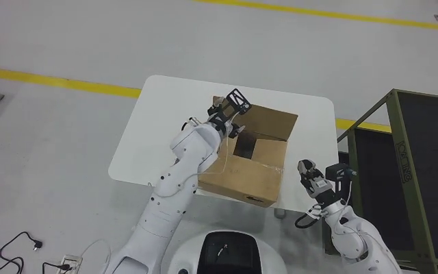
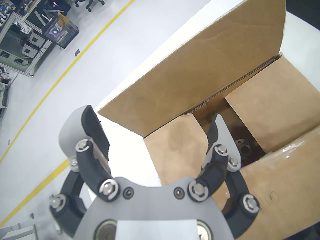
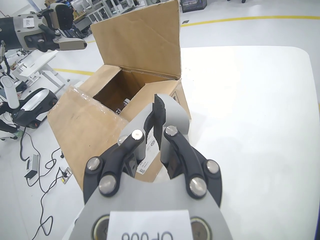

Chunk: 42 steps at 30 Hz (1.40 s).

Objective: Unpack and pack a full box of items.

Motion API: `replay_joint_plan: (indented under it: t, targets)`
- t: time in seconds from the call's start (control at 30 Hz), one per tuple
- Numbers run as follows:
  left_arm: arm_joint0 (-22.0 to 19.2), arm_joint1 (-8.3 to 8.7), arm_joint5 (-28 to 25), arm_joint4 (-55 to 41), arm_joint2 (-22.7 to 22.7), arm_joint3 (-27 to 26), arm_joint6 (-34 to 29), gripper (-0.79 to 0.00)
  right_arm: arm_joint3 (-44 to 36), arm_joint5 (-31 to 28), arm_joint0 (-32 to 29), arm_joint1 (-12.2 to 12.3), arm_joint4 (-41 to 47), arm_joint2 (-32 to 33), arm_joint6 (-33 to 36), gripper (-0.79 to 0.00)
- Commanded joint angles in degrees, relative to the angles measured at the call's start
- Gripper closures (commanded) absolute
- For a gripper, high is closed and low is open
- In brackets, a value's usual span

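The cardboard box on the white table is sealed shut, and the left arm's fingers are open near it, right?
No: the cardboard box is open, flaps spread, as the top view shows. It sits on the white table, the left arm's fingers open near it.

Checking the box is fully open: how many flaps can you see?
4. The long far flap stands up; the long near flap is folded out on the robot's side; the two short end flaps tilt in over the opening.

One cardboard box; one table; two pincers: left pincer, right pincer.
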Motion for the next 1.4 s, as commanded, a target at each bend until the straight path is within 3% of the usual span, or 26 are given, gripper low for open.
replay_joint_plan:
  t: [0.0,0.3,0.53,0.8,1.03,1.37]
  targets:
    - [1.24,0.19,0.03,-1.12,-0.95,-2.00,-0.25,-0.785,-0.08,-0.01,0.13,0.00,-0.10,-0.08,0.09,0.000]
    - [5.97,1.45,1.08,-1.79,-6.08,-9.19,-1.75,-0.785,-1.30,-0.53,2.84,0.12,-1.73,-0.21,1.76,0.000]
    - [9.01,2.15,3.33,-1.65,-8.64,-11.85,-1.12,-0.785,1.44,-1.06,11.54,-0.02,-5.59,-3.36,5.02,0.000]
    - [9.23,2.22,3.52,-1.58,-8.77,-11.88,-1.04,-0.785,10.78,0.74,23.72,-1.23,-9.18,-10.59,5.48,0.000]
    - [9.23,2.22,3.52,-1.58,-8.77,-11.88,-1.04,-0.785,23.77,1.68,34.14,-2.57,-9.05,-14.96,5.32,0.000]
    - [9.23,2.22,3.52,-1.58,-8.77,-11.88,-1.04,-0.785,36.25,1.92,43.45,-4.32,-3.22,-17.65,6.16,0.000]
